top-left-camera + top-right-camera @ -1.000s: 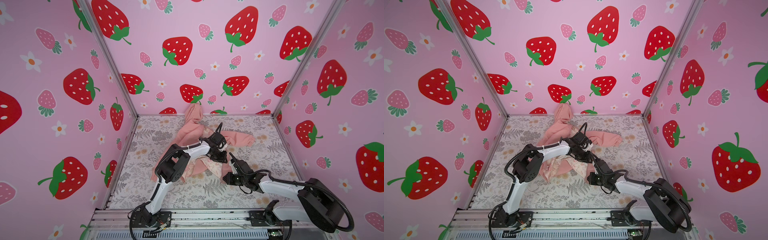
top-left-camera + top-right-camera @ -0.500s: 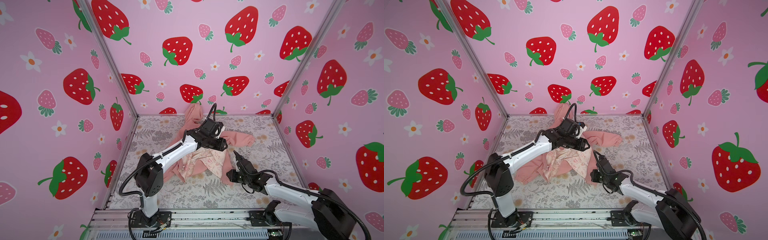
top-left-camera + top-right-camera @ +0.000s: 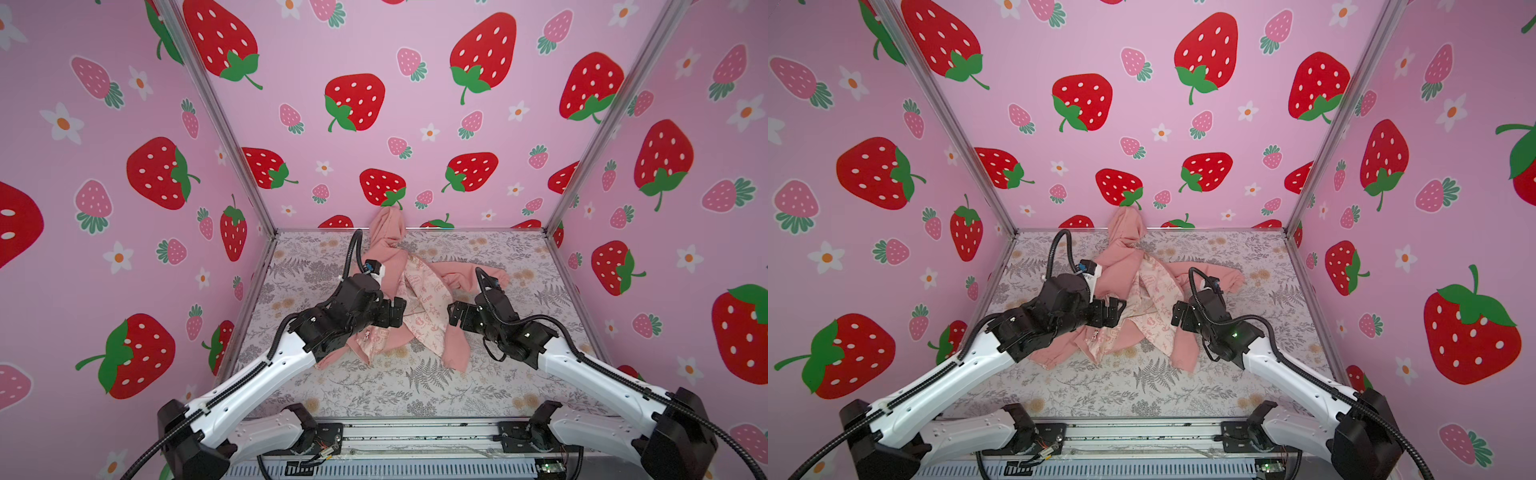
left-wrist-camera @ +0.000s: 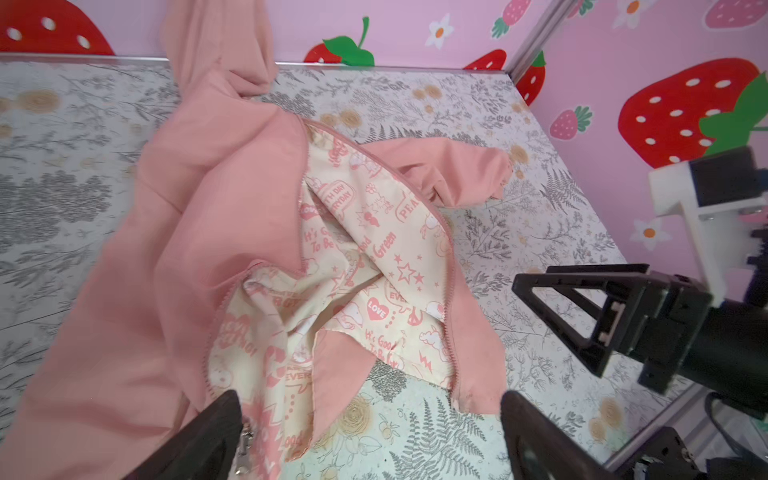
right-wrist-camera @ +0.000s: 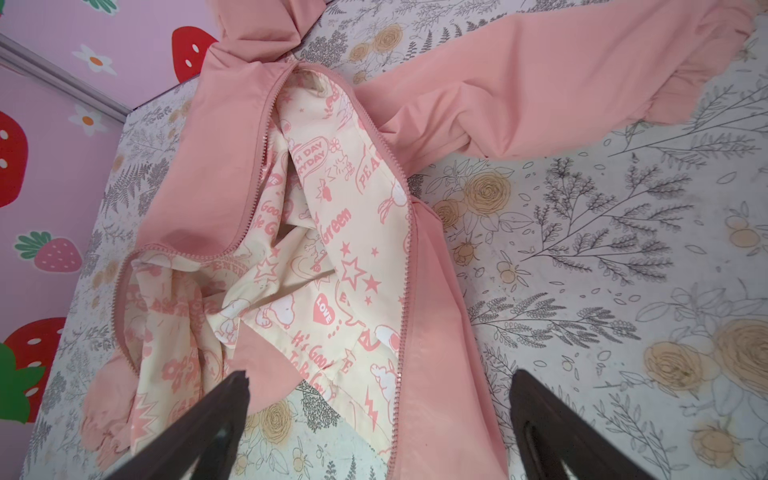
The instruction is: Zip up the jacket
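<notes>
The jacket (image 3: 388, 266) lies unzipped; left gripper (image 3: 400, 311) and right gripper (image 3: 454, 316) hover, fingers spread empty, so grasping the zipper (image 5: 406, 257) ends likely comes next.

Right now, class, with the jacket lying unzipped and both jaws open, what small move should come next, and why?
Probably lower the left jaws onto the zipper pull and close. The jacket lies open, lining up, zipper edges apart; both jaws stand open, holding nothing.
</notes>
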You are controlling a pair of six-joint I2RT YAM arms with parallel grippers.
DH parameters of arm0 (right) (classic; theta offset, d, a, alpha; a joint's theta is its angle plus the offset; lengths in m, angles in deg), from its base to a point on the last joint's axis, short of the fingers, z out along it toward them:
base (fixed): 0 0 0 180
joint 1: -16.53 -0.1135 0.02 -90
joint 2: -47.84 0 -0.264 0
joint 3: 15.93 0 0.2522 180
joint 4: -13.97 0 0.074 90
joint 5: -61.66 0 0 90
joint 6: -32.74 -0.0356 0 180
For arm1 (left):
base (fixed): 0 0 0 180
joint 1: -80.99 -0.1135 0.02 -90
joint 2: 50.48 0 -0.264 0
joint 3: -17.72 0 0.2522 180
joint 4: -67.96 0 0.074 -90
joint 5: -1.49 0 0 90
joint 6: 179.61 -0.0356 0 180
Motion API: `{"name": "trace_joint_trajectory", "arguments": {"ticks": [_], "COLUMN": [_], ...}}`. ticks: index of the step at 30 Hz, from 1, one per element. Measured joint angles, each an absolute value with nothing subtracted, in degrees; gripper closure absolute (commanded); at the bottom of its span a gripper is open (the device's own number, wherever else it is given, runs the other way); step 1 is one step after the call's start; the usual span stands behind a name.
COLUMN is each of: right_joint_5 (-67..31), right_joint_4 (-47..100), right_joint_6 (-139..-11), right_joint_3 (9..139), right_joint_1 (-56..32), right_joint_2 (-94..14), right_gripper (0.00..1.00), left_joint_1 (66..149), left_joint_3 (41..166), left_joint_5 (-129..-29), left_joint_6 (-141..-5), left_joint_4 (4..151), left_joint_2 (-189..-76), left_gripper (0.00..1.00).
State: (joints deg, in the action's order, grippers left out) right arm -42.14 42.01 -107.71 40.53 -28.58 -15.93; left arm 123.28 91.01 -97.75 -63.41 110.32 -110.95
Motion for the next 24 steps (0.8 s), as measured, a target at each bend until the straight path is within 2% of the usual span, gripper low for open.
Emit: {"name": "trace_joint_trajectory", "arguments": {"ticks": [4, 6, 8, 12, 18, 24], "right_joint_5": [-41.79, -41.09, -40.15, -37.75, -35.12, -33.7], "right_joint_4": [39.82, 38.36, 36.66, 33.42, 29.97, 26.34], "right_joint_6": [-109.86, -110.23, -110.14, -109.94, -110.1, -110.2], "right_joint_3": [38.41, 36.51, 35.35, 36.16, 45.84, 58.76], "right_joint_1": [-28.58, -28.62, -28.82, -30.39, -39.66, -49.14], "right_joint_2": [-14.71, -13.48, -12.81, -15.28, -31.21, -48.19], "right_gripper": [0.02, 0.06, 0.13, 0.22, 0.3, 0.36], "left_joint_1": [121.53, 120.28, 117.83, 109.11, 97.53, 93.75], "left_joint_3": [89.63, 89.63, 89.3, 87.77, 77.74, 69.22], "left_joint_5": [-99.91, -100.61, -100.37, -96.63, -86.99, -78.69], "left_joint_6": [-61.75, -61.45, -61.23, -60.97, -59.17, -57.32], "left_joint_4": [111.74, 113.44, 115.37, 118.71, 117.55, 114.36], "left_joint_2": [-105.66, -104.57, -103.89, -103.67, -103.63, -103.91], "left_gripper": [0.01, 0.0, 0.04, 0.09, 0.17, 0.21]}}
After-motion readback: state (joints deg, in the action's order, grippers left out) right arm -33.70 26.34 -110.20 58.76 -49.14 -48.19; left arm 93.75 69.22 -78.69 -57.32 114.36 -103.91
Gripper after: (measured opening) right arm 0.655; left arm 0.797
